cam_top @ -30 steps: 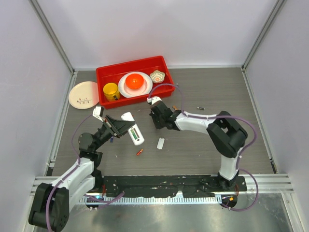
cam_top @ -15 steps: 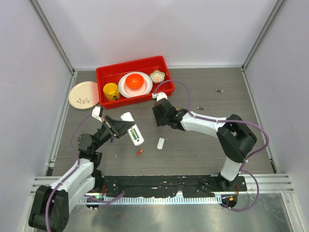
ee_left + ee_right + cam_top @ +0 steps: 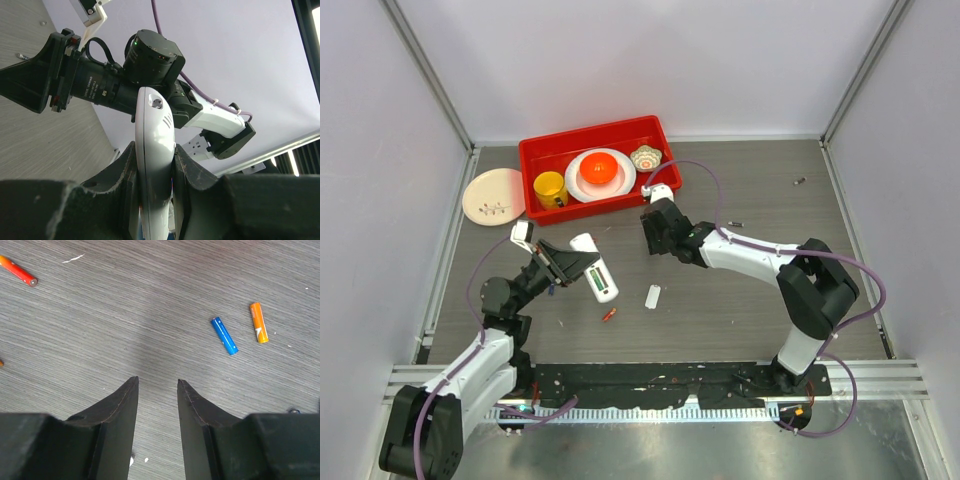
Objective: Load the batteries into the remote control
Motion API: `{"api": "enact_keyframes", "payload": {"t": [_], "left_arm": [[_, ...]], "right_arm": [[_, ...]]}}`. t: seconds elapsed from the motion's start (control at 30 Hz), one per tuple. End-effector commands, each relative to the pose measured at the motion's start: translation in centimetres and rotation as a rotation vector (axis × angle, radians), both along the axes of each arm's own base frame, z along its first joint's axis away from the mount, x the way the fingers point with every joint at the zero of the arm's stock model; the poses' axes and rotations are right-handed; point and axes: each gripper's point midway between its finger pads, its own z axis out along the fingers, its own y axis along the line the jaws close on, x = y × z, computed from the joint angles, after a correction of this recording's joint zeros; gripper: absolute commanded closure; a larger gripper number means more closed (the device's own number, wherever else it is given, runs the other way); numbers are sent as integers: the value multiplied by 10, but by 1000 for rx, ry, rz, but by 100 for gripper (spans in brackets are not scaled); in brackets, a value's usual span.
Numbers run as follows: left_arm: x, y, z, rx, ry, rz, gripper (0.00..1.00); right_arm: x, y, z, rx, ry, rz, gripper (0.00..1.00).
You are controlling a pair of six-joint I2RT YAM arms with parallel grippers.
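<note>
The remote control (image 3: 155, 165) is held edge-on between the left fingers (image 3: 117, 175). The right fingers (image 3: 120, 405), narrowly parted and empty, are poised over the worktop (image 3: 100, 315), left of and short of the blue battery (image 3: 223, 335). Its long axis is slanted slightly off theirs. An orange battery (image 3: 258, 322) is seen just beside it.

Your fingers (image 3: 120, 410) sit parted above the tabletop (image 3: 100, 330); blue battery (image 3: 223, 335) and orange battery (image 3: 258, 322) ahead-right, red battery (image 3: 19, 271) far ahead-left.
</note>
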Motion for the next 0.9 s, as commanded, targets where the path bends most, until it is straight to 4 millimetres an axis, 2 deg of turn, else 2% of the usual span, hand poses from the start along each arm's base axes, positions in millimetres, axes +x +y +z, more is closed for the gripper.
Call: {"api": "enact_keyframes", "payload": {"t": [0.0,0.37,0.63,0.87], "left_arm": [[-5,1,8,3,-64,0,100],[-5,6,9,-17,-86,40,100],[-3,15,7,-49,-90,111,98],[-1,18,6,-54,-48,136,100]], "right_arm": [[5,2,28,58,-55,-26,57],[2,0,23,63,-53,-29,58],[2,7,21,72,-64,-48,58],[-11,41,16,69,-44,55,58]]}}
